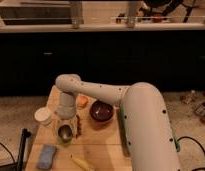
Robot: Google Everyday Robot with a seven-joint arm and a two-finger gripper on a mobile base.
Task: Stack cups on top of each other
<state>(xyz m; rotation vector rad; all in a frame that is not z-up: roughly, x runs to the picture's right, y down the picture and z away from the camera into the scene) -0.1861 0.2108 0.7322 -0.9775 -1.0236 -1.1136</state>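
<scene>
Cups [65, 133] stand together at the left part of the wooden surface [98, 147], near its front. The grey cup sits inside the green cup, whose lime rim shows below and around it. The dark inside of the grey cup looks up to the camera.

The end effector [71, 125] is directly above the cups, at the end of the white arm [103, 92], which comes from the big white body on the right and bends down over the surface. Dark finger parts show beside the cups on the right, but I cannot tell if they are released or clenched on the grey cup.

Left of the cups, a little behind them, is a white round lid or small cup [43, 116], apart from them. Behind the wrist lies a small orange thing [83, 101], partly hidden by the arm. To the right of the cups sits the dark red bowl [101, 111], wider than the cups and not touching them. At the front left of the surface lies a blue sponge [46, 156]. Near the front middle lies a yellow long thing [82, 163], maybe a banana. A green strip [122, 135] runs along the right side of the surface, next to the robot body. Beyond the surface is a dark counter front [121, 60] with a railing above.
</scene>
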